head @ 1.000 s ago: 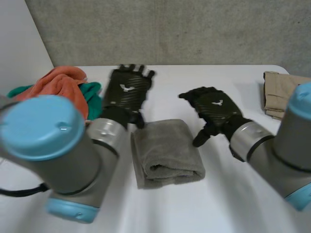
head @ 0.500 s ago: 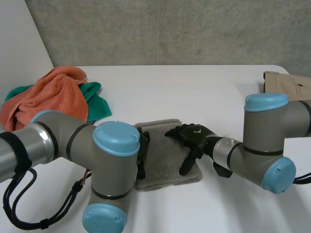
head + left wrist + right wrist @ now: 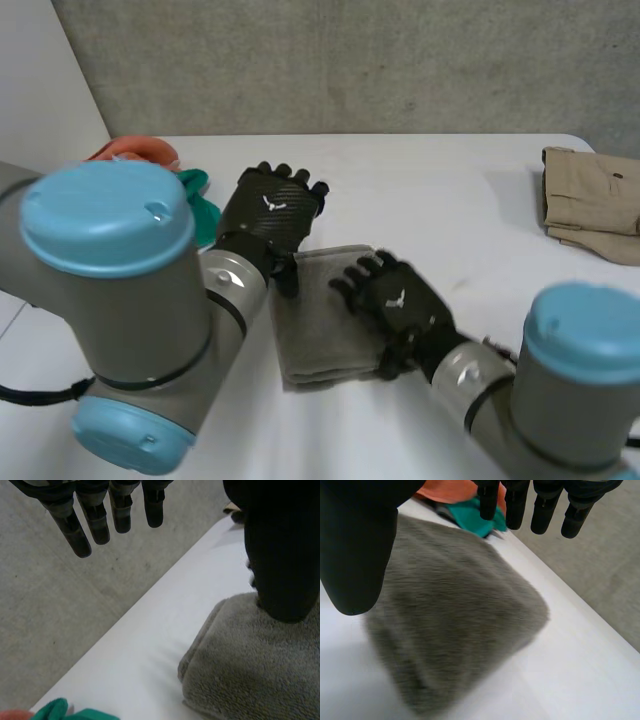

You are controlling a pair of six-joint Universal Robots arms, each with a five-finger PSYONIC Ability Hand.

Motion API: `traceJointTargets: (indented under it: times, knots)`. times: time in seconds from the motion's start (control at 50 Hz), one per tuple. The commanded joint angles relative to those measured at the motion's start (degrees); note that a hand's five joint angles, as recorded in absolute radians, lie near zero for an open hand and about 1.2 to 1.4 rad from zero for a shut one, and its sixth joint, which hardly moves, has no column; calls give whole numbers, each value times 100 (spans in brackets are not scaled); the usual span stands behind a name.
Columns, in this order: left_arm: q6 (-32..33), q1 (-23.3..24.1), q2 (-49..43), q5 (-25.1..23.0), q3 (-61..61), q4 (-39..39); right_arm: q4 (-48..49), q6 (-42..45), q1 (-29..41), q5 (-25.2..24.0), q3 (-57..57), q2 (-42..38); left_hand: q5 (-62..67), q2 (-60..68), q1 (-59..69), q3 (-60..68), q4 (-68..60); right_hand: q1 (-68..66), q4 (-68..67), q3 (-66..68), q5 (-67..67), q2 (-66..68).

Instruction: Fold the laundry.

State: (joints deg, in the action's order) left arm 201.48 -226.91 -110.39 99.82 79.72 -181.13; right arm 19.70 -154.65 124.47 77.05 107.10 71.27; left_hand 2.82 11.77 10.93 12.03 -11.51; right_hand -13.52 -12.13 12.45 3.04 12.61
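Lab-like: white table [image 3: 450, 180], concrete wall [image 3: 350, 60] (bare).

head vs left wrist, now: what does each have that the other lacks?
Head, not left wrist: the right hand over the right edge of the grey towel, plus both arms. Left wrist, not head: the left hand from its palm side, fingers straight, thumb tip on the towel's edge. Both: towel, left hand, green cloth, white table.

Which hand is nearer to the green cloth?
Left. The left hand is right beside the green cloth; the right hand is farther off, over the grey towel.
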Motion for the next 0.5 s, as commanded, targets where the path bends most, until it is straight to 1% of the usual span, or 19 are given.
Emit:
traceJointTargets:
  times: [0.02,0.14,0.18,0.26,0.5]
  knots:
    - [-161,-249,-18,-384,149,25,640,162,157,11,312,-605,-8,96,181,71,-122,-529,-669,636,578,620]
    - [-311,-249,-53,-402,202,-10,1114,409,104,64,206,-861,-25,80,164,54,-106,-1555,-1695,1662,1604,1646]
    - [-337,-249,-53,-402,220,-19,1325,409,113,38,180,-887,-25,80,164,54,-106,-2125,-2265,2232,2174,2216]
    - [-346,-231,-53,-411,229,-27,1528,418,113,29,118,-992,-25,80,164,54,-106,-2464,-2603,2571,2512,2555]
    - [-346,-240,43,-411,334,-27,1502,409,139,29,-312,-1370,-8,96,181,71,-122,-2533,-2672,2640,2581,2624]
